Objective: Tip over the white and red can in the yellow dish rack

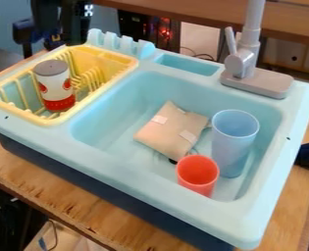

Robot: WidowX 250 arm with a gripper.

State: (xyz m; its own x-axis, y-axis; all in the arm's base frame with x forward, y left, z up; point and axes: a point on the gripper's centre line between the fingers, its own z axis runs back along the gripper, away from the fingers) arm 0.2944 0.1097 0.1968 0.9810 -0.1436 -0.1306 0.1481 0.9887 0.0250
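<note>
1. Wooden tabletop (pixel 58 196) lies nearest, seven o'clock, beneath the sink (pixel 134 169).
2. Grey-lidded can (pixel 54 89) stands in the yellow rack (pixel 101 92), ten o'clock; probably light, stiff, smooth; best grasped mid-body.
3. Gripper (pixel 38 38), eleven o'clock: spread or pressed together, I cannot tell.

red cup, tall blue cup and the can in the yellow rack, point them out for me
red cup (pixel 197 188), camera view, front outer wall below the rim
blue cup (pixel 232 151), camera view, middle of its outer side
can (pixel 55 88), camera view, white part of its side
</note>
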